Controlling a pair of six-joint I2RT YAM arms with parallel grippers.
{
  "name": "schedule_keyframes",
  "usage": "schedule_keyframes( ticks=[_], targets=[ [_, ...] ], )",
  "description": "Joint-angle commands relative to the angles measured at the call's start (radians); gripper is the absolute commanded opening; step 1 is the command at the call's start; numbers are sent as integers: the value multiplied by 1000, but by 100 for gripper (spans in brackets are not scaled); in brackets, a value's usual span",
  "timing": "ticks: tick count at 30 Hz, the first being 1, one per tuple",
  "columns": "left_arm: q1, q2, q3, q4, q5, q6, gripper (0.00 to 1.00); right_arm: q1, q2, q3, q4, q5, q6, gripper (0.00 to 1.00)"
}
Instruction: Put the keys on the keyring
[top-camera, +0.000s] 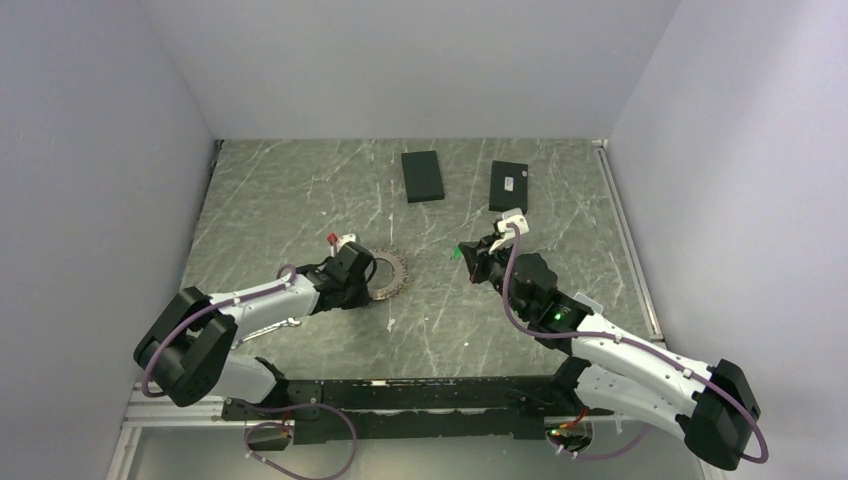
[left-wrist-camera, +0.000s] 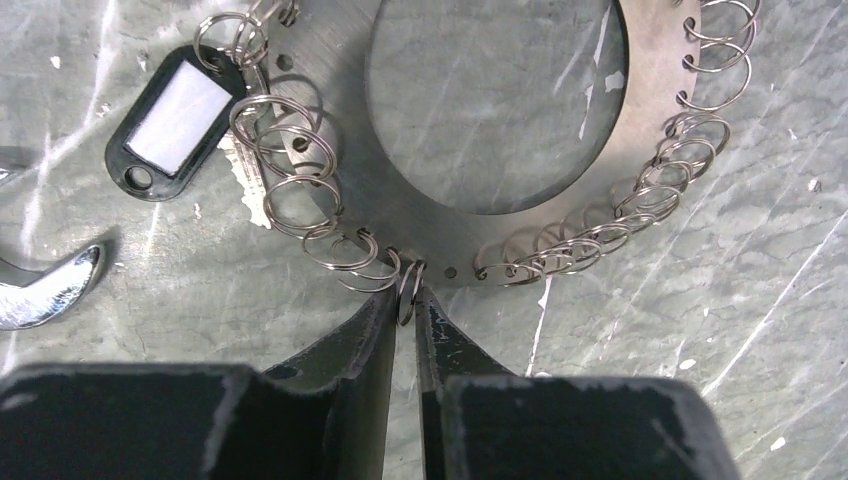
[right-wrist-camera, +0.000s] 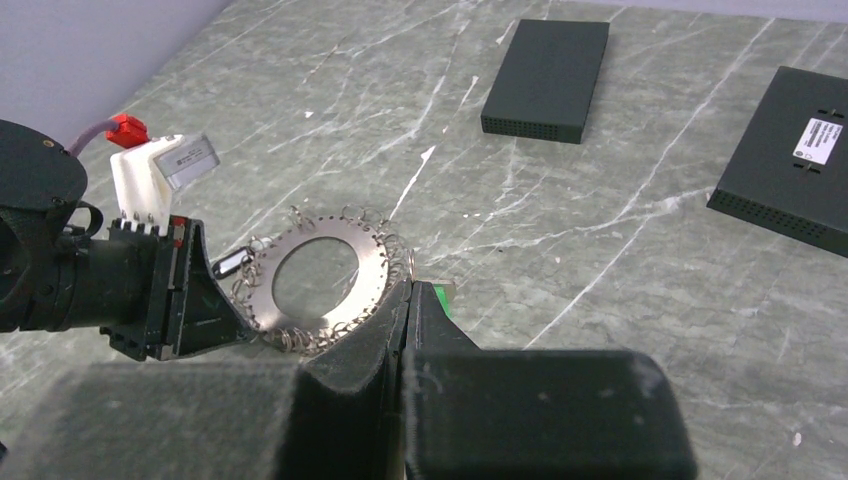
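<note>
The left end effector (left-wrist-camera: 407, 306), barely open, pinches a small loop (left-wrist-camera: 408, 282) on the keyring (left-wrist-camera: 440, 245). The right end effector (right-wrist-camera: 409, 292) is fully closed.

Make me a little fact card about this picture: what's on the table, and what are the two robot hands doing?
table: green marbled top
keyring: flat grey disc with an open middle, little rings along its edge
left gripper: pinching one wire ring at the disc's edge
right gripper: shut, apparently holding a small green piece
extras: black key tag, two black boxes
</note>
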Motion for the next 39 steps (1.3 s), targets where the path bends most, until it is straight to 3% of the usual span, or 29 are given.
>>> schedule_keyframes(
  ticks=[1, 3, 4, 9, 14, 20, 29, 39],
  targets=[
    [-4, 10, 2, 27, -47, 7, 16, 5, -12, 1, 60, -4, -2, 0],
    [-4, 17, 0, 34, -54, 10, 2, 5, -14, 1, 60, -4, -2, 0],
    [-4, 22, 3, 40, -55, 16, 0, 5, -13, 1, 60, -4, -2, 0],
    [-7, -24, 24, 74, -4, 114, 0, 5, -8, 8, 53, 0, -5, 0],
    [-7, -99, 121, -37, 126, 278, 0, 5, 19, 37, 44, -55, -11, 0],
    [-9, -248, 145, -46, 297, 464, 0, 4, 59, 119, 41, -368, -14, 0],
    [-20, -401, 66, 131, 506, 604, 0, 5, 155, 255, -63, -815, -31, 0],
    [-102, -448, -49, 388, 569, 861, 0, 4, 145, 295, -258, -826, -74, 0]
  ],
)
